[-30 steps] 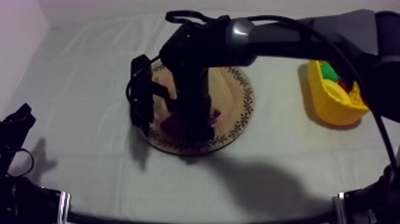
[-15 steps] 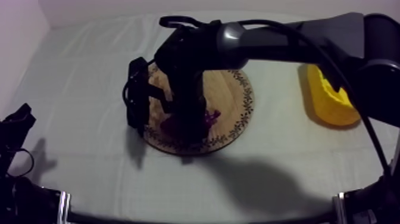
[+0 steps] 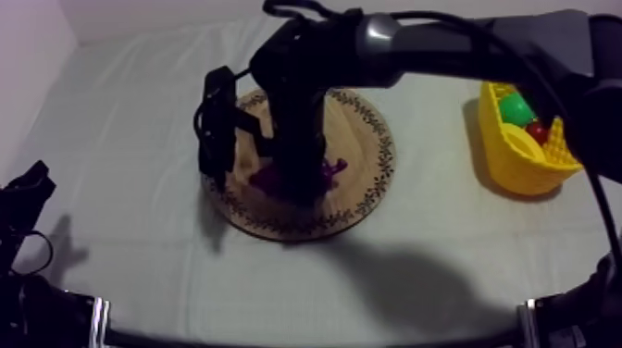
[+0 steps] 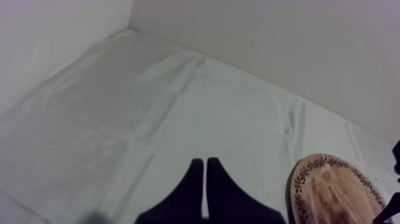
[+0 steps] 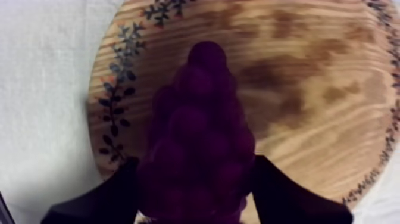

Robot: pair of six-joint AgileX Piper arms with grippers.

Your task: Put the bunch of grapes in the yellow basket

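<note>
Where the top view looks down, right arm [image 3: 444, 46]: comes in from the upper right and stands over the board [image 3: 361, 139], hiding its middle.
Grapes [image 3: 330, 170], top view: purple shows on either side of the arm, over the board; whether it touches the wood I cannot tell.
Basket [image 3: 504, 148]: on the surface [image 3: 139, 111], well apart from the board on the right arm's side; a green fruit [image 3: 516, 109] and a small red fruit [image 3: 537, 131] lie in it.
Left arm [image 3: 23, 199]: well apart from the board, off to its left.
Left jaws, left wrist view: fingers [image 4: 193, 184] pressed together as a narrow wedge with nothing between them, over bare cloth near the board's [image 4: 333, 190] rim.
Right jaws, right wrist view: fingers [image 5: 101, 202] pinching the grapes [image 5: 199, 137] from both sides.
Grapes, right wrist view: over the board [image 5: 309, 77], narrow end pointing away from the jaws.
</note>
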